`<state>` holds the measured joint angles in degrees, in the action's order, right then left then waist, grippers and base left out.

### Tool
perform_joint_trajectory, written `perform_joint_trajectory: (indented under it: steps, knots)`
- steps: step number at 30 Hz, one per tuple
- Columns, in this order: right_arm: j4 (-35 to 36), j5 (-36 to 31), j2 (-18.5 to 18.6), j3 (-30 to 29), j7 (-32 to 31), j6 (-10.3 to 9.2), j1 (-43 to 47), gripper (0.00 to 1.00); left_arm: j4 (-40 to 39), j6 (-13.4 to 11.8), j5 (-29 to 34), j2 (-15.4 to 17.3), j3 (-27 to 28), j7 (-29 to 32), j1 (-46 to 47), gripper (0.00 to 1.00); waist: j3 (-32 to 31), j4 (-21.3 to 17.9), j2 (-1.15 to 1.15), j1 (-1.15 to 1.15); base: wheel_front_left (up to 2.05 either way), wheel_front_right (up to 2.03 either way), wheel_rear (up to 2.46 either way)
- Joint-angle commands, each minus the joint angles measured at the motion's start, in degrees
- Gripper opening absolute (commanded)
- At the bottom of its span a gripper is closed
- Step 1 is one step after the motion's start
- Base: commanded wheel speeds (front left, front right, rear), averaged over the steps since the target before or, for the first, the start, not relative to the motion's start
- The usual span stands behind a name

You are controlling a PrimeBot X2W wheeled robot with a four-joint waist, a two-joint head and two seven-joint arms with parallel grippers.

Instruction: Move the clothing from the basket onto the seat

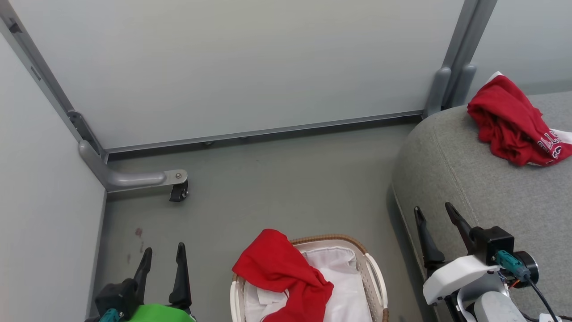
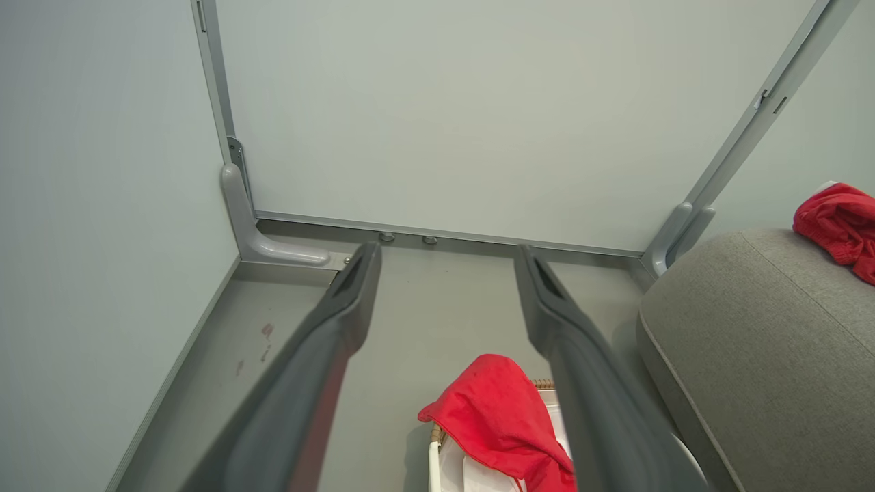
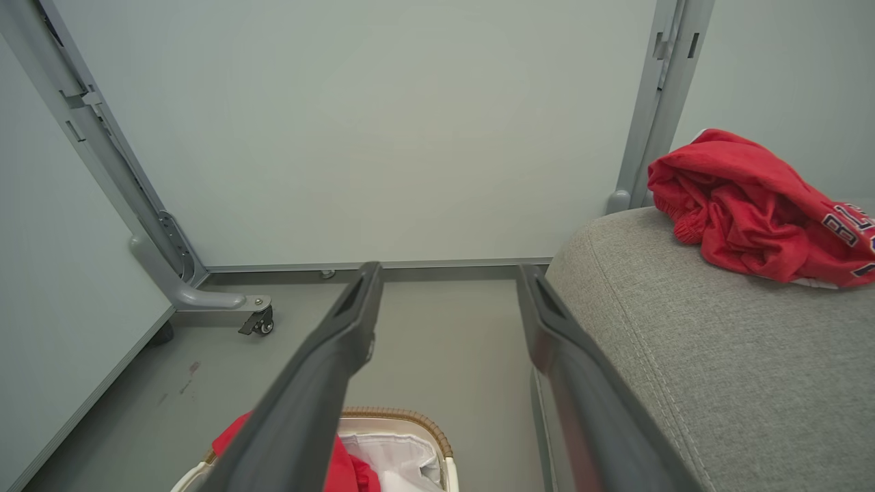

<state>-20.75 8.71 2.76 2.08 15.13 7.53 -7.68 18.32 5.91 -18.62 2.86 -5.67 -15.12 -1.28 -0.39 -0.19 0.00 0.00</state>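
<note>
Half is judged done: jersey (image 1: 514, 120) on the seat (image 1: 469, 188), second garment (image 1: 281, 268) draped over the basket (image 1: 330, 239); left gripper (image 1: 164, 248) and right gripper (image 1: 432, 207) are held wide, empty, ready.

Head view: basket (image 1: 374, 273) near half cut by bottom edge; red garment (image 1: 279, 268) over its rim runs off-frame too. Jersey (image 1: 509, 123) on seat (image 1: 464, 179) clipped at right edge, lettering folded and only partly legible. Right wrist view: right gripper (image 3: 448, 273) finger (image 3: 307, 403) hides part of basket.
</note>
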Motion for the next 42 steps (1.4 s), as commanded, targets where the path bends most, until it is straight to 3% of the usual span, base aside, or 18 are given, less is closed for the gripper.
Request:
perform_joint_trajectory:
  steps: [1,14,22,29,42]
  knots:
    - [-0.09,0.35,0.25,0.00,0.04,-0.08,0.41,1.00,-0.06,0.01,-0.48,0.07,-0.04,-0.05,0.37,1.00,0.04,-0.03,0.00,0.00,0.00,0.00,0.00]
    - [0.31,0.36,0.24,0.29,0.04,-0.08,-0.01,1.00,0.31,-0.02,-0.44,0.07,-0.71,-0.05,0.71,1.00,0.69,-0.37,0.00,0.00,0.00,0.00,0.00]
    - [1.05,-0.31,0.24,-0.68,0.03,-0.08,-2.06,1.00,3.91,0.65,0.14,0.06,-5.47,-0.04,3.55,1.00,4.01,-1.00,0.00,0.00,0.00,0.00,0.00]
    - [3.56,-1.32,0.21,-1.84,0.03,-0.08,-6.19,1.00,12.68,1.26,-0.48,0.09,-14.20,-0.05,11.83,1.00,11.14,-3.28,0.00,0.00,0.00,0.00,0.00]
    - [7.36,-0.12,0.19,-0.07,0.04,-0.08,-16.51,1.00,31.59,0.91,-8.03,0.21,-26.18,0.55,29.18,1.00,29.07,-10.62,0.00,0.00,0.00,0.00,0.00]
